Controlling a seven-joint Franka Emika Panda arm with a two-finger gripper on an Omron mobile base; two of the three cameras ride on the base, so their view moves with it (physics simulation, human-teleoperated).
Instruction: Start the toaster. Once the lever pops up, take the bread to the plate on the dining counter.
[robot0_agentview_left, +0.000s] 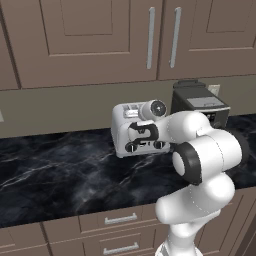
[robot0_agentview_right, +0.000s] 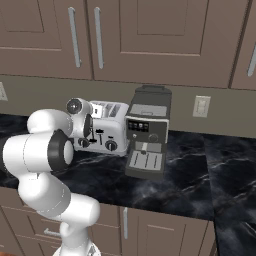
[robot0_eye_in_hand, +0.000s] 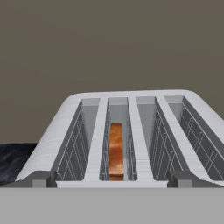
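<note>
We're up close on the toaster (robot0_eye_in_hand: 131, 131) now, looking along its top from the hand view: four long slots run away from us, and the bread (robot0_eye_in_hand: 116, 151) sits down inside the second slot from the left, its orange-brown crust edge showing between the wire guides. The gripper (robot0_eye_in_hand: 111, 183) hangs just in front of that slot, jaws spread wide, one dark fingertip (robot0_eye_in_hand: 41, 178) at each side of the view with nothing between them.

From the left base view we see the toaster (robot0_agentview_left: 122, 127) standing on the black marble kitchen counter (robot0_agentview_left: 60, 170), against the wall, with the arm's wrist reaching in over its front. From the right base view the black coffee machine (robot0_agentview_right: 147, 132) stands just beside the toaster (robot0_agentview_right: 111, 131), on its right, under the brown wall cabinets (robot0_agentview_right: 150, 40).
</note>
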